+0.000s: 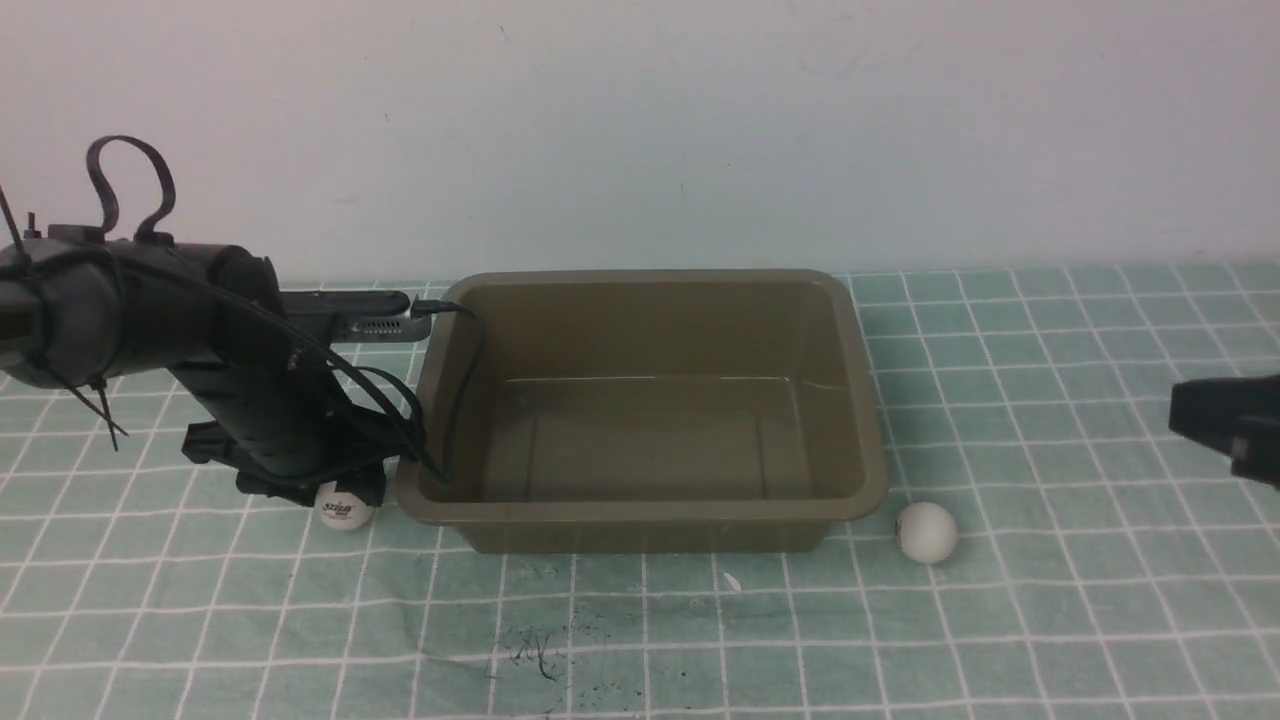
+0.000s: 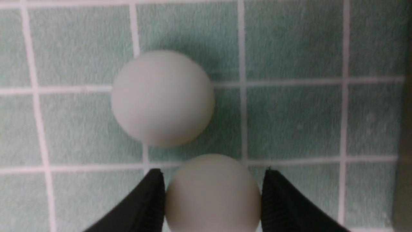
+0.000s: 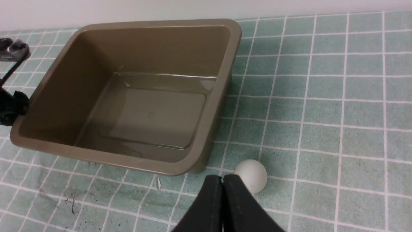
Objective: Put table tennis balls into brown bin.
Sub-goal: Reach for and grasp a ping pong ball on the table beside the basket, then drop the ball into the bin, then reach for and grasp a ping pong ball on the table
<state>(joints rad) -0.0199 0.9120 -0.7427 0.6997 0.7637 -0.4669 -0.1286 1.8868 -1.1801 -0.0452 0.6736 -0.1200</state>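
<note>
Left fingers (image 2: 151,190): set on either side of a white ball (image 2: 213,196), down at the table (image 1: 640,630); whether they squeeze it or merely straddle it, I cannot tell.
Ball for the coming move: directly between those fingertips, so the reach sideways looks done; being round, it has no long axis to match.
Neighbouring ball (image 2: 162,98): just beside the straddled one, outside the fingers; a wide opening could nudge it.
Brown bin (image 1: 640,512): immediately to the right of the left arm, with no ball visible inside; a lift and a short rightward carry over the rim should serve.
Third ball (image 1: 927,532): on the table, just off the bin's near right corner; the right arm (image 1: 1230,420) is nearer.
Right fingers (image 3: 216,193): clenched together, holding nothing.
</note>
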